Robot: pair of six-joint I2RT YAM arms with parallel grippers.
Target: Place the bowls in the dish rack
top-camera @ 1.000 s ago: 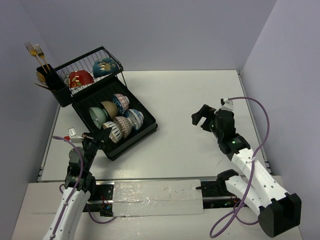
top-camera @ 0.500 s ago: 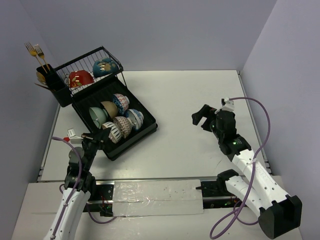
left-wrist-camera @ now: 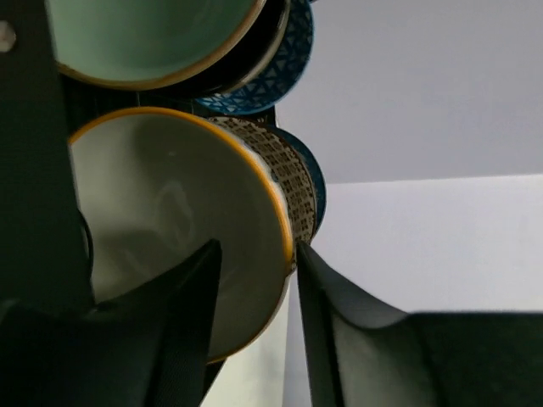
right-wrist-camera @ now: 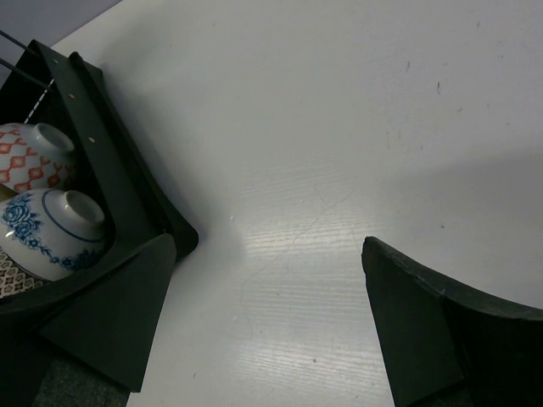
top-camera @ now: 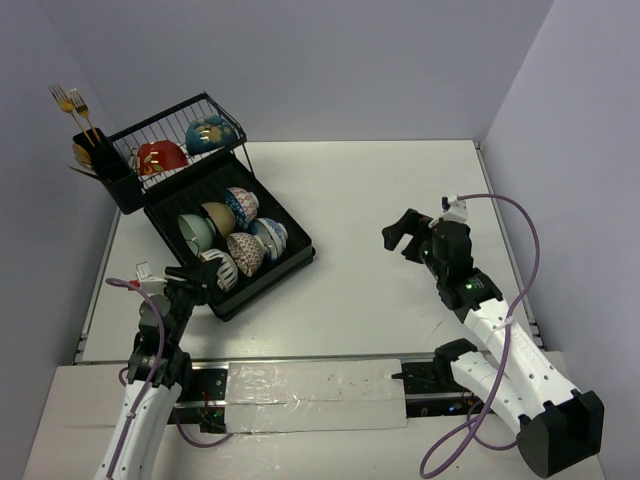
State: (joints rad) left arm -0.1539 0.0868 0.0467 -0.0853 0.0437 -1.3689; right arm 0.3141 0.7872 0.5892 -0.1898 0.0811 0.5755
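The dish rack (top-camera: pixel 296 258) stands at the back left, a ribbed black tray below and a wire tier above. Several bowls stand on edge in the tray; a red bowl (top-camera: pixel 160 156) and a teal and gold bowl (top-camera: pixel 208 134) lie in the wire tier. My left gripper (top-camera: pixel 200 283) is at the tray's near corner. In the left wrist view its fingers (left-wrist-camera: pixel 195 305) are parted astride the rim of a cream bowl with an orange edge (left-wrist-camera: pixel 170 203), one inside, one just outside. My right gripper (top-camera: pixel 397 235) hovers open over bare table, empty in its own view (right-wrist-camera: pixel 265 248).
A black utensil cup (top-camera: pixel 100 162) with gold forks (top-camera: pixel 70 100) hangs on the rack's left end. The right wrist view catches the rack's corner (right-wrist-camera: pixel 127 195) with a red-patterned bowl (right-wrist-camera: pixel 34 157) and a blue floral bowl (right-wrist-camera: pixel 55 229). Walls close in on three sides.
The left gripper's jaws have parted from the cream bowl's rim, and the bowl now leans in the tray's near row. The right arm has not moved.
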